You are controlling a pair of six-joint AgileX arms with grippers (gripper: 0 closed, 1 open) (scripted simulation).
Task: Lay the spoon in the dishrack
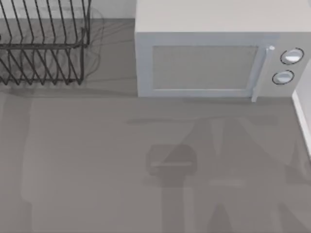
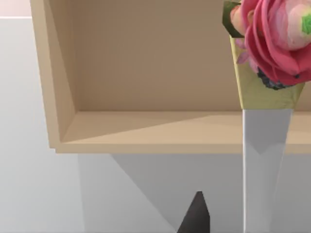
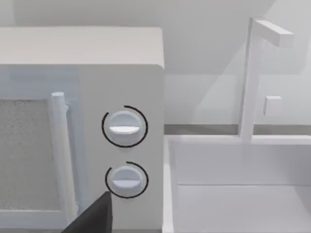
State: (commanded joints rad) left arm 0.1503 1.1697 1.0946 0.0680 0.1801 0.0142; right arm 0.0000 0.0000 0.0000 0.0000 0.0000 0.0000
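The dishrack (image 1: 43, 43) sat at the far left of the grey table (image 1: 87, 165), with the microwave (image 1: 214, 53) to its right along the far edge. My left wrist camera faced a wooden shelf (image 2: 146, 131) and a pink flower (image 2: 277, 34). Couldn't tell whether either gripper was clenched or released.

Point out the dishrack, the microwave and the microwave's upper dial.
dishrack (image 1: 43, 46): top view, front rim wire.
microwave (image 1: 204, 68): top view, door window.
upper dial (image 3: 124, 127): right wrist view, knob centre.
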